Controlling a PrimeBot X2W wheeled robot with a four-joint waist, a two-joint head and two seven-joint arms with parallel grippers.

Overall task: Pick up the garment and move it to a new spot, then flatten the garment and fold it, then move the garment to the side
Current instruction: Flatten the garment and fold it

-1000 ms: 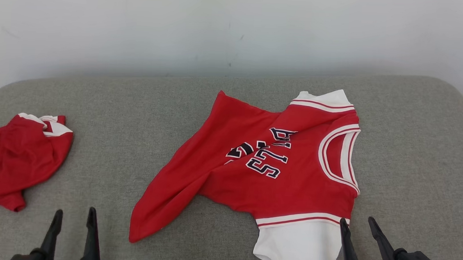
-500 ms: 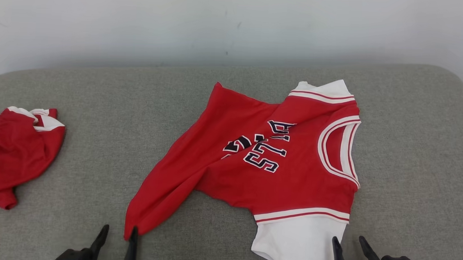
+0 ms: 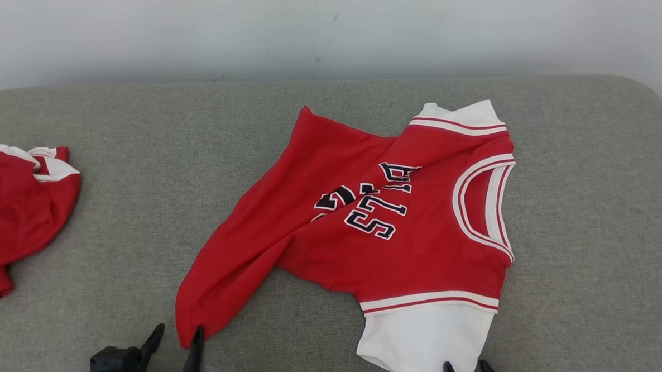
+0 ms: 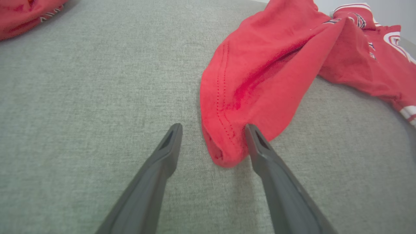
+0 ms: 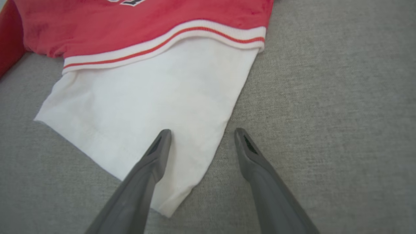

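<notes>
Spare red shirt [image 3: 17, 217] bunched at far left, well apart. Left gripper [image 4: 213, 128] open, straddling the jersey's [image 3: 396, 228] red hem corner. The jersey lies twisted mid-cushion [image 3: 115, 143]. Right gripper [image 5: 202, 131] open, one finger over the white sleeve [image 5: 146, 107], the other over bare cushion.

Risks: the hem tip sits off-centre, so the left pinch may catch one layer or slip. An uneven lift would likely tighten the twist.

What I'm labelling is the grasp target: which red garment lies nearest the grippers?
The red jersey with dark lettering, spread out: left gripper at its red corner, right gripper at its white sleeve. The other red garment lies bunched far left.
</notes>
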